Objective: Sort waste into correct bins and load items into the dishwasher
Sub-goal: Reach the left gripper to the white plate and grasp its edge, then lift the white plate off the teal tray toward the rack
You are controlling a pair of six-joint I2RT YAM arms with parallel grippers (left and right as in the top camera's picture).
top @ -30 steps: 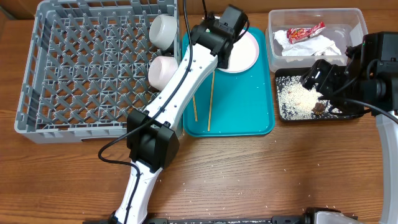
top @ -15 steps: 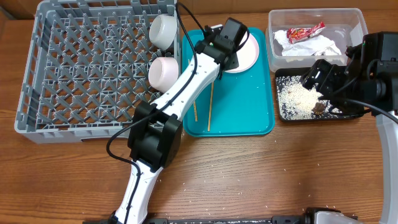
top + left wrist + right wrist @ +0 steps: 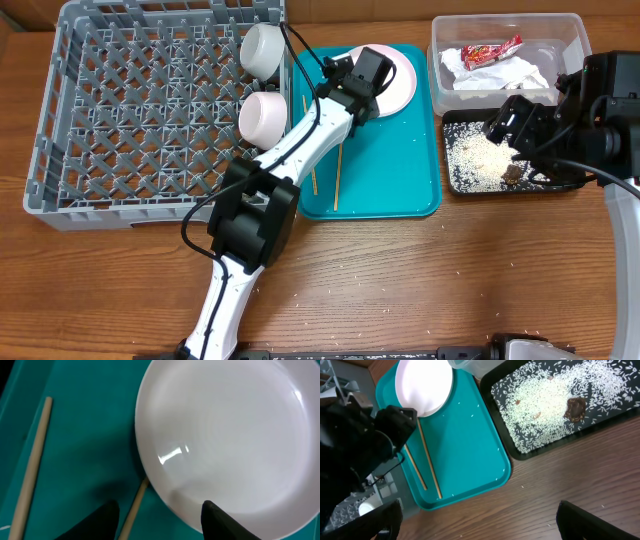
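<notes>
Left arm has come down towards the plate (image 3: 400, 85) since a second ago. Rack (image 3: 150, 110) holds two bowls (image 3: 262, 115) at its right edge. Left gripper (image 3: 160, 505) sits half-closed astride the plate rim on the teal tray (image 3: 400, 160); clamped or not, can't tell. Chopsticks (image 3: 337, 180) lie beside it. Wrapper (image 3: 492, 50) and napkin (image 3: 500, 75) are in the tub (image 3: 505, 20), rice (image 3: 480, 155) in the black tray (image 3: 445, 150). Right gripper (image 3: 480, 507) gapes wide, holding nothing.

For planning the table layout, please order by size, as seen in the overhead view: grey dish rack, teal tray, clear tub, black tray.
1. grey dish rack
2. teal tray
3. clear tub and black tray: they look alike, and the right arm hides part of the black tray, so no ranking.
</notes>
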